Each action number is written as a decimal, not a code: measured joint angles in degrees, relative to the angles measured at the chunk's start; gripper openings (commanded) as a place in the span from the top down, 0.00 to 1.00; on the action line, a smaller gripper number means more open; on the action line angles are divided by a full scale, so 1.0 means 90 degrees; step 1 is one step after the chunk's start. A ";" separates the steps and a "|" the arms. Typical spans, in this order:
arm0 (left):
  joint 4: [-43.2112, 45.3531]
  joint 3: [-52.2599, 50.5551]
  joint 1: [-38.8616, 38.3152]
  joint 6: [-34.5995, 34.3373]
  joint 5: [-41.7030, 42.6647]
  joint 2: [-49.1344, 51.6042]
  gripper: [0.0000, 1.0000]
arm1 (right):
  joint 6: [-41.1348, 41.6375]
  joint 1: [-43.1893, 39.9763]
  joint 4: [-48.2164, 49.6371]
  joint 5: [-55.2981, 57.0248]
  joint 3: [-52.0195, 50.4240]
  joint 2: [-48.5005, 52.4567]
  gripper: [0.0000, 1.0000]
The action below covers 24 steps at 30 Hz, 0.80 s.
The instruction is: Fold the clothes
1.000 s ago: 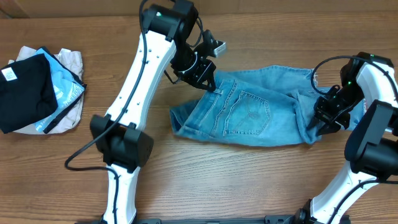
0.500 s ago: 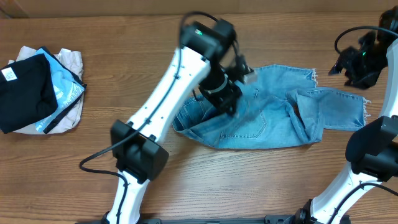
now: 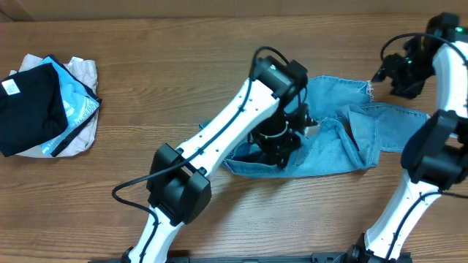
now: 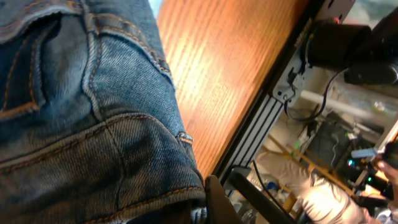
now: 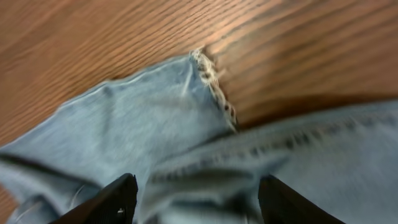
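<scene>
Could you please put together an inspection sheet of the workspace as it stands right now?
Surface: wooden table, no spills seen.
Job's things: light-blue jeans right of centre, partly folded; a frayed hem lies on bare wood.
Clutter: black garment, cyan cloth and beige cloth piled at the left edge.
Tools: left tool shut on the jeans' waist end; right tool open above the leg end, holding nothing.
Cables: black cable loops over the table near the front.
Surroundings: rail and equipment beyond the table edge, blurred.
</scene>
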 measured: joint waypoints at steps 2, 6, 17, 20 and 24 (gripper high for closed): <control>0.0000 -0.0002 -0.0085 -0.0017 -0.0007 0.0000 0.96 | 0.0002 0.0080 0.0143 0.0029 -0.0007 0.0209 0.33; -0.0005 -0.0005 -0.0177 -0.0017 -0.0024 0.0000 0.96 | -0.0007 0.0250 0.0413 0.0160 -0.0046 0.0423 0.33; -0.0005 -0.0005 -0.0177 -0.0114 -0.0027 0.0000 0.96 | -0.0024 0.0568 0.1010 0.0797 -0.0051 0.0622 0.32; -0.0002 -0.0005 -0.0177 -0.0117 -0.0027 0.0000 0.96 | -0.0044 0.0597 0.1122 0.0857 -0.0051 0.0789 0.32; 0.0000 -0.0005 -0.0177 -0.0119 -0.0024 0.0000 0.96 | -0.0080 0.0636 0.1263 0.0901 -0.0044 0.0964 0.36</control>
